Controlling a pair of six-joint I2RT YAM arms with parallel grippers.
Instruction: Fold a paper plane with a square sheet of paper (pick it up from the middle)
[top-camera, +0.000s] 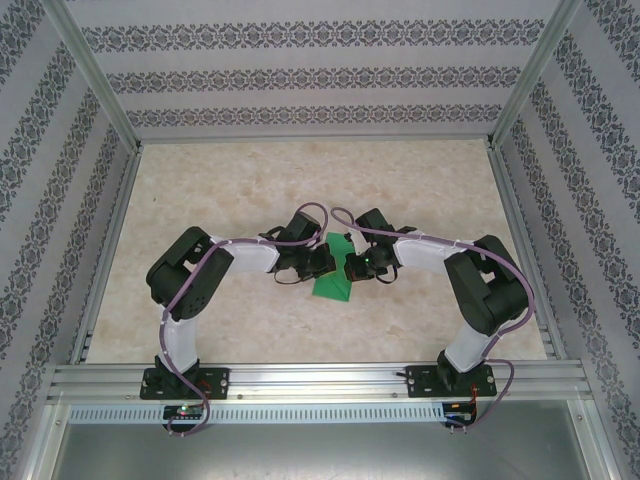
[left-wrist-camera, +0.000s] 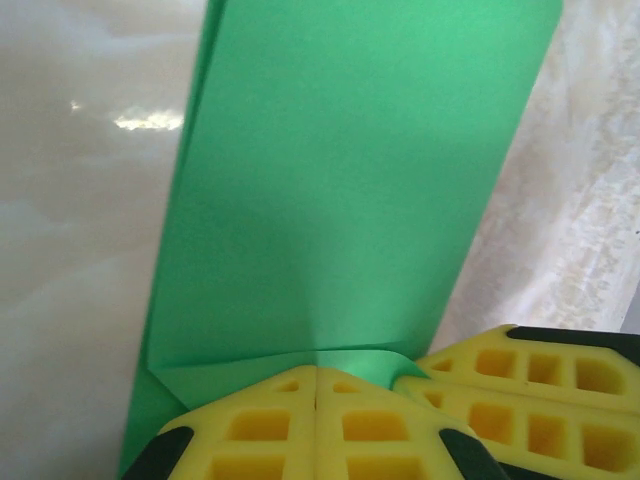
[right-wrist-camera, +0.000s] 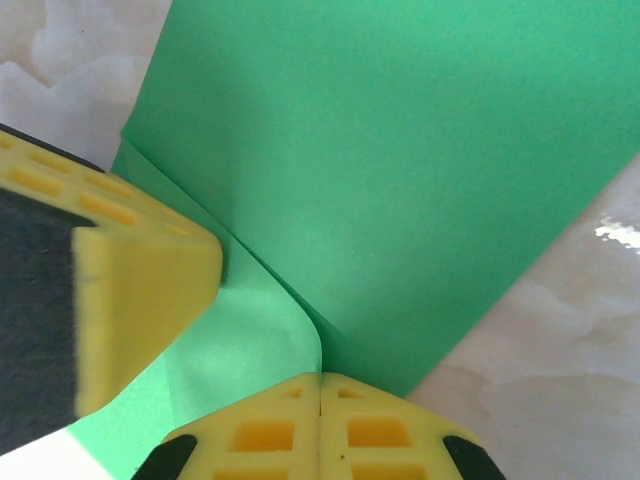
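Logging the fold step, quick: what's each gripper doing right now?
Left gripper: nearly shut, tips at the green paper; most likely it pinches it.
Right gripper: shut, tips at the same paper's fold; pinch cannot be told.

The bench (top-camera: 210, 190) had a pale, marbled cream top. Walls (top-camera: 300, 75) with grey floral stripes on white closed in its far, left and right edges. A ribbed metal rail (top-camera: 320, 378) ran along its near edge.

green paper (left-wrist-camera: 330, 200): matt, smooth, creased
table (left-wrist-camera: 70, 250): glossy marble-look, glare seen beside the paper
finger pads (right-wrist-camera: 380, 435): yellow plastic, matt
rail (top-camera: 320, 378): bare metal, satin
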